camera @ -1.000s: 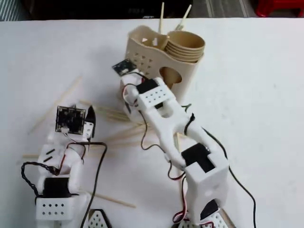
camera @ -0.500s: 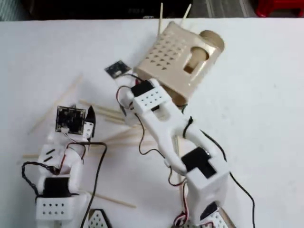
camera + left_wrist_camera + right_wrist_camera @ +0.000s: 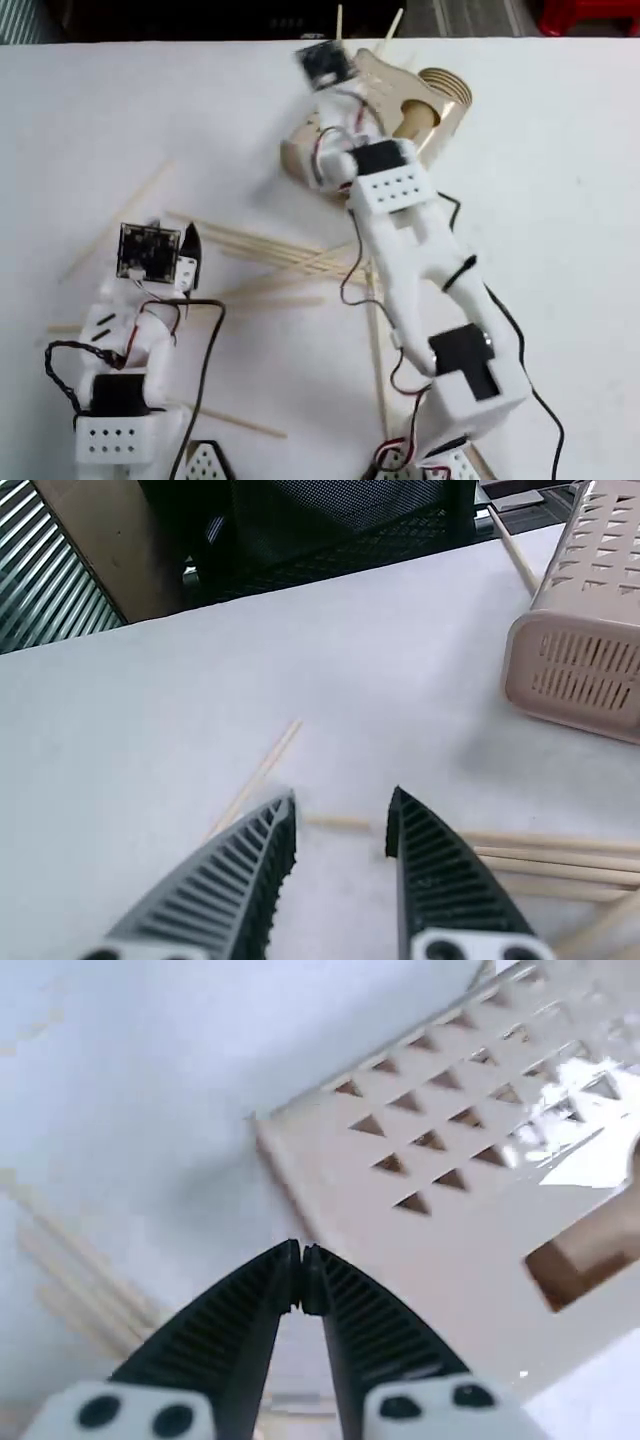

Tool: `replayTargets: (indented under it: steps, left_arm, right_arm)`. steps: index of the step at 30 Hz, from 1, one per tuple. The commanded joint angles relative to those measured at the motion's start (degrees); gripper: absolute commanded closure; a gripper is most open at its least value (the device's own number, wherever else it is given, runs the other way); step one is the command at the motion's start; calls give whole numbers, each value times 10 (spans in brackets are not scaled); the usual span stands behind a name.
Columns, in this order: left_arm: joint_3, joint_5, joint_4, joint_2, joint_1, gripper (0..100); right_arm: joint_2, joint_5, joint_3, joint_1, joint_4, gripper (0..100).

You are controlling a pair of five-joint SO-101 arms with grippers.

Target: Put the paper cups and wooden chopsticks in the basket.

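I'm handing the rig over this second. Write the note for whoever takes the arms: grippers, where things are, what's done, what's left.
Left gripper: open, empty, low over the table beside loose chopsticks.
Right gripper: shut, holding nothing, at the side wall of the basket.
Basket: lying tipped on its side near the table's far edge; the stacked paper cups show at its mouth.
Done: cups are in the basket.
Left: probably stand the basket upright first, then gather the chopsticks scattered on the table.
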Motion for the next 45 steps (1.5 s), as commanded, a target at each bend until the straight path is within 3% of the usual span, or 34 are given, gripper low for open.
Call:
replayTargets:
  steps: [1,13,22,33,45]
  left_arm:
    - [-7,3,-15,-8,-5,842]
    - [-7,3,-15,-8,-5,842]
    - [-7,3,-15,-8,-5,842]
    - [-7,3,-15,-8,-5,842]
    - [-7,3,-15,-8,-5,842]
  right_arm:
    - [22,-1,-9,10,-43,981]
    - [83,-1,-9,18,-75,981]
    - [84,4,-9,-55,61,981]
    - [173,4,2,-98,73,981]
    - [167,4,4,-149,182,981]
